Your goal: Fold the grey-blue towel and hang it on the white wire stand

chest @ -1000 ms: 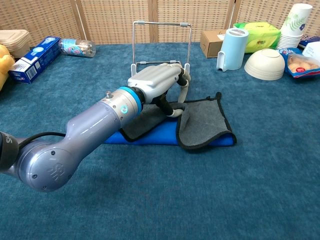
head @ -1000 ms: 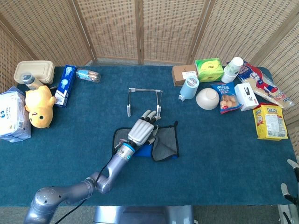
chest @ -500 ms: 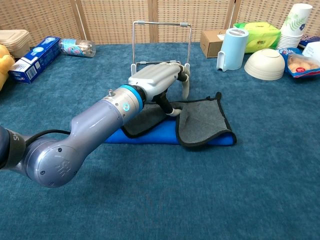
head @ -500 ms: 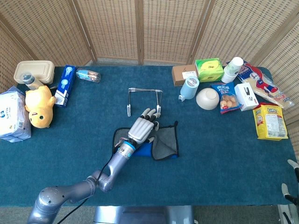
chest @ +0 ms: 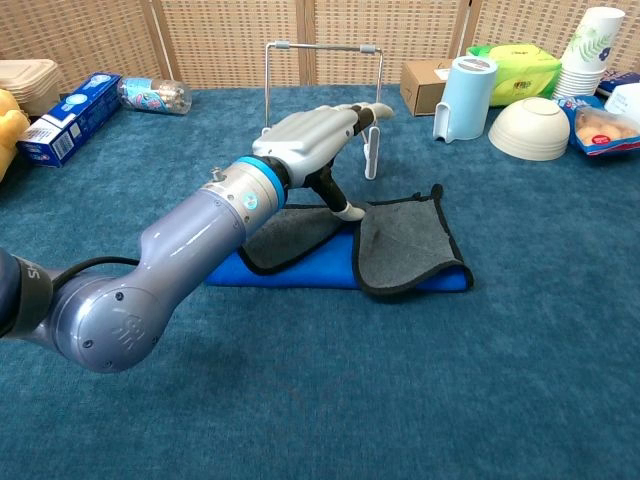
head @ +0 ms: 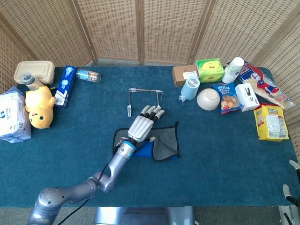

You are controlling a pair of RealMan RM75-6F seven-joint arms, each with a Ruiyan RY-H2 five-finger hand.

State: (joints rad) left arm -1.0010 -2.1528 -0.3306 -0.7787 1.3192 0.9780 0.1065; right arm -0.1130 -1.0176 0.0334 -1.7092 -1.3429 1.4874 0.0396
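The grey-blue towel (head: 164, 143) (chest: 405, 240) lies on the table with its grey flaps turned in over the blue side. My left hand (head: 142, 124) (chest: 315, 135) hovers above the towel's left half, fingers stretched out and apart, holding nothing. Its thumb (chest: 340, 203) points down toward the cloth's middle. The white wire stand (head: 144, 101) (chest: 322, 90) stands upright just beyond the hand. Only the tips of my right hand (head: 291, 187) show at the lower right edge of the head view.
A yellow plush duck (head: 39, 107), a blue box (head: 65, 86) and a tissue pack (head: 11, 115) sit at the left. A blue cup (head: 190, 89), white bowl (head: 208, 99), snack bags (head: 270, 122) and boxes crowd the back right.
My left hand has lifted off the towel and its fingers have straightened out toward the stand. The grey flap it was pressing now lies flat.
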